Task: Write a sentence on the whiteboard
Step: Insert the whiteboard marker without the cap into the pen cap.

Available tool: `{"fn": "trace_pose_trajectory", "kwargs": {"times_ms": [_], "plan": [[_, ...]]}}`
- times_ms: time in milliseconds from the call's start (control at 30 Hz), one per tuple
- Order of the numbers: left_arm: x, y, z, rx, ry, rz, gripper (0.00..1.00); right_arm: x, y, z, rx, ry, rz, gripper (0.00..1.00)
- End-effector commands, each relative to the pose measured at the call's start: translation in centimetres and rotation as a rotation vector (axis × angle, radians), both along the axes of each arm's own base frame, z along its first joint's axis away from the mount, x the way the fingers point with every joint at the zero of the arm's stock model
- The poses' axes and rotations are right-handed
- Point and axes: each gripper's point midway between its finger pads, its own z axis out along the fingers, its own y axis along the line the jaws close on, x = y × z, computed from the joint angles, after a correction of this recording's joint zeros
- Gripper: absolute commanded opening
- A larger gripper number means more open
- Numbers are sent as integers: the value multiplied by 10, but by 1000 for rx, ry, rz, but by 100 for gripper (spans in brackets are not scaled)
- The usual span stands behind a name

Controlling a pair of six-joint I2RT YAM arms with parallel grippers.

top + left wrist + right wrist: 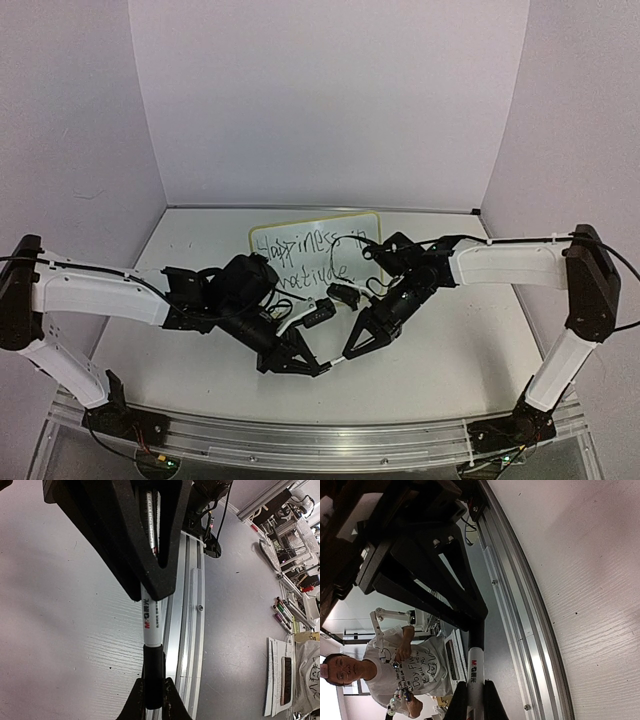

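Top view high, looks down on table [450, 340]; wrist views close, opposed, share marker [151, 625].

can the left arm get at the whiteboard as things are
Probably not yet. The left fingers are shut on the marker, and the right fingers grip its white barrel end, tying both arms together near the front edge. The whiteboard sits behind them; once one lets go, the way looks open.

A robotics lab: plain white panel walls [330, 100] box in a white wood-grain surface [470, 340] edged by a silver aluminium rail [300, 435]. Beyond it are metal-framed rigs [292, 527], loose coloured marker pens [282, 612], and a person in a printed white T-shirt [415, 672] handling a small white jointed arm [381, 620].
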Motion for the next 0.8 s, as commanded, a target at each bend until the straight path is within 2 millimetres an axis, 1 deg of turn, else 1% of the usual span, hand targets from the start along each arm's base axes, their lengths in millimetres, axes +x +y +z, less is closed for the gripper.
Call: {"fn": "trace_pose_trajectory", "kwargs": {"times_ms": [0, 400, 600, 700, 767], "plan": [[38, -49, 116, -401, -239, 34, 0, -17, 24, 23, 127, -30, 97, 0], [46, -53, 131, -463, -251, 48, 0, -18, 27, 26, 145, -34, 96, 0], [50, -54, 135, -481, -254, 51, 0, -18, 28, 26, 147, -35, 92, 0], [52, -53, 131, -468, -250, 55, 0, -18, 27, 24, 136, -44, 85, 0], [53, -49, 125, -445, -250, 65, 1, -18, 26, 25, 135, -52, 82, 0]]}}
